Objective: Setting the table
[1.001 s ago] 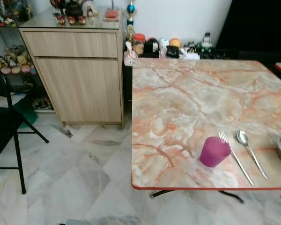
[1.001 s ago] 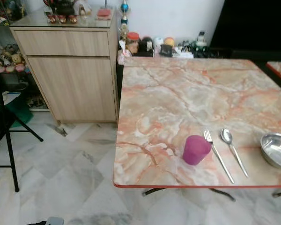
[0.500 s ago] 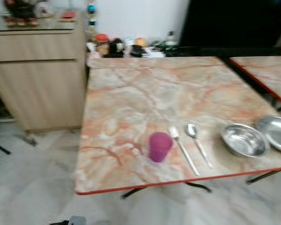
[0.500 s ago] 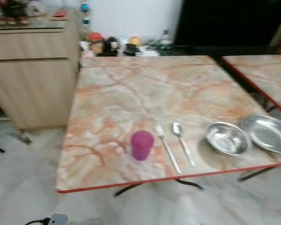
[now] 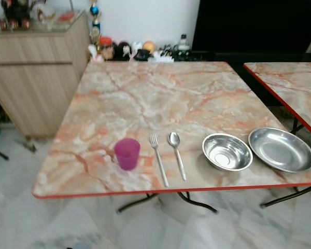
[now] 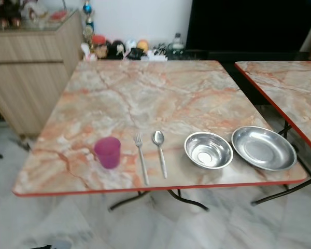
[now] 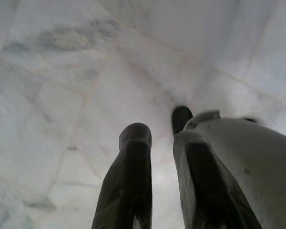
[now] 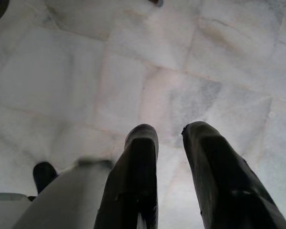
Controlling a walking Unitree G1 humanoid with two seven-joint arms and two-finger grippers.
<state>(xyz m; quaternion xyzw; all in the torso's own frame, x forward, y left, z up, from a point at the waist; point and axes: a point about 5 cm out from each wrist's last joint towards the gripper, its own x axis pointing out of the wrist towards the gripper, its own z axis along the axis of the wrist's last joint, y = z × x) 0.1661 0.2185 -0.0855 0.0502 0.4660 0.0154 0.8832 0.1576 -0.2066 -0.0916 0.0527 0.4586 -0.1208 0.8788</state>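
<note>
Steel bowl [image 5: 227, 151] and plate [image 5: 281, 149] have swung into frame lower right beside spoon [image 5: 176, 161], fork [image 5: 158, 166], purple cup [image 5: 127, 153] on the table [image 5: 155, 93]; setting looks ready to begin. Left tool [image 7: 162, 143] and right tool [image 8: 171, 148] hang slightly spread, holding nothing.

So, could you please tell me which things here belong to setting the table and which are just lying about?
For the job: purple cup, fork, spoon, steel bowl, steel plate.

Lying about: trinkets beyond the table, wooden cabinet.

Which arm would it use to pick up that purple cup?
Probably the left: the cup stands at the table's left end. Both grippers, left and right, hang over the floor.
</note>
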